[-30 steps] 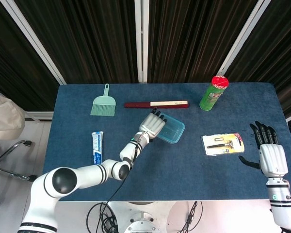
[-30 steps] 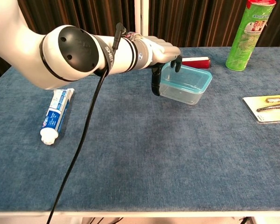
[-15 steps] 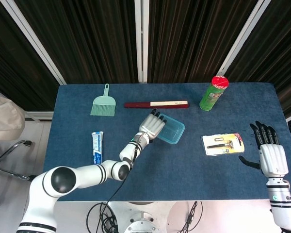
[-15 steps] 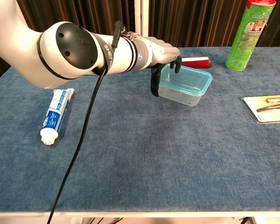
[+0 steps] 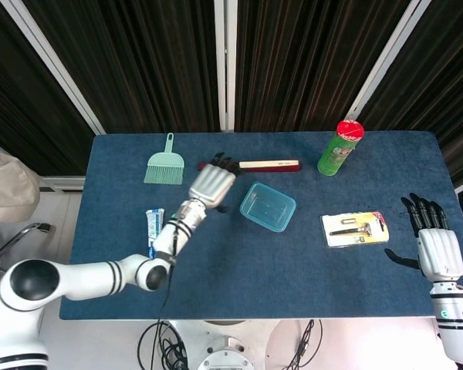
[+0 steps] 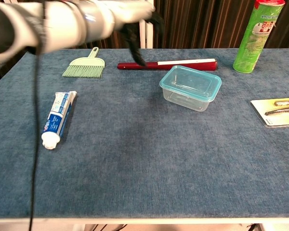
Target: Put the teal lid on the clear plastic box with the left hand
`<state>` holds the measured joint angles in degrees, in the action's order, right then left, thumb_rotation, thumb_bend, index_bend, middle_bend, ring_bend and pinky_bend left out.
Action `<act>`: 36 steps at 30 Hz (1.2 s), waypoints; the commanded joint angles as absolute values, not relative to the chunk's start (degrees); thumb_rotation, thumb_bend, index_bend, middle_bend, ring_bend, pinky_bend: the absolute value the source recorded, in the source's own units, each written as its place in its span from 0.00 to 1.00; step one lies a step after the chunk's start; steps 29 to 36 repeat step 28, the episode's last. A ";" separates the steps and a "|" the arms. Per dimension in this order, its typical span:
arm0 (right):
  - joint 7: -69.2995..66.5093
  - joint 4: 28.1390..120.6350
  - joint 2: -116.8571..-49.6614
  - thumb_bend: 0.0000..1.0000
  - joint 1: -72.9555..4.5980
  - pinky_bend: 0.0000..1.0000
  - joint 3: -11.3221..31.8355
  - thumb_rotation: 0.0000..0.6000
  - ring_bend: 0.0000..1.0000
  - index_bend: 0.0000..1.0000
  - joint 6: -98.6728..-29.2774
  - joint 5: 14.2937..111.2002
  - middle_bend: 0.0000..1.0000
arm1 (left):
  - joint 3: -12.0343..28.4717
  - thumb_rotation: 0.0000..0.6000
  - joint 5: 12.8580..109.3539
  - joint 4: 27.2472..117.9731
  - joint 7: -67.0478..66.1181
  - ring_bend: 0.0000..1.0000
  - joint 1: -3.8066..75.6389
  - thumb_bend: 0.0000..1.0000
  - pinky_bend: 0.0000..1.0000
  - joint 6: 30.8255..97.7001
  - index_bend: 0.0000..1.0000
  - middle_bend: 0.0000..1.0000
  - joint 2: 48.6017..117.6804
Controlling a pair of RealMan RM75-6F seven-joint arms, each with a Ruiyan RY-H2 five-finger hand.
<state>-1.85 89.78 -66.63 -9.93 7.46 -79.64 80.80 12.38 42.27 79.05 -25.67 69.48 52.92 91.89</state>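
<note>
Hovering beside the clear plastic box (image 5: 268,206), teal lid (image 6: 191,82) seated, the left hand (image 5: 210,185), fingers spread, holds nothing; only retreat appears needed

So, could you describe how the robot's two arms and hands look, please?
Both arms are glossy white with black bands at the joints. The left hand and right hand have silver-white backs and black fingers. A thin black cable hangs along the left arm. No markings are readable.

No print on the toothpaste tube (image 6: 57,119) or the green can (image 6: 254,34) is legible.
</note>
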 commanded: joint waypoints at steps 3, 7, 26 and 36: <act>-6.17 88.89 -65.17 0.05 -10.27 0.00 7.01 1.00 0.00 0.00 -77.29 80.36 0.06 | 7.92 1.00 54.34 87.96 -16.87 0.07 54.99 0.00 0.00 67.58 0.24 0.18 81.43; -10.05 88.80 -63.58 0.06 -9.94 0.00 6.18 1.00 0.00 0.00 -76.04 80.73 0.04 | 3.92 1.00 59.51 90.34 -14.18 0.07 46.54 0.00 0.00 76.11 0.25 0.18 77.07; -12.39 87.34 -65.70 0.07 -5.11 0.00 3.38 1.00 0.00 0.00 -85.74 87.53 0.00 | -8.25 1.00 72.69 95.61 -10.88 0.02 16.45 0.00 0.00 98.39 0.18 0.11 71.21; -11.43 87.88 -65.79 0.07 -4.73 0.00 3.27 1.00 0.00 0.00 -85.81 87.02 0.00 | -8.22 1.00 73.55 95.47 -10.84 0.02 14.91 0.00 0.00 99.33 0.18 0.10 71.71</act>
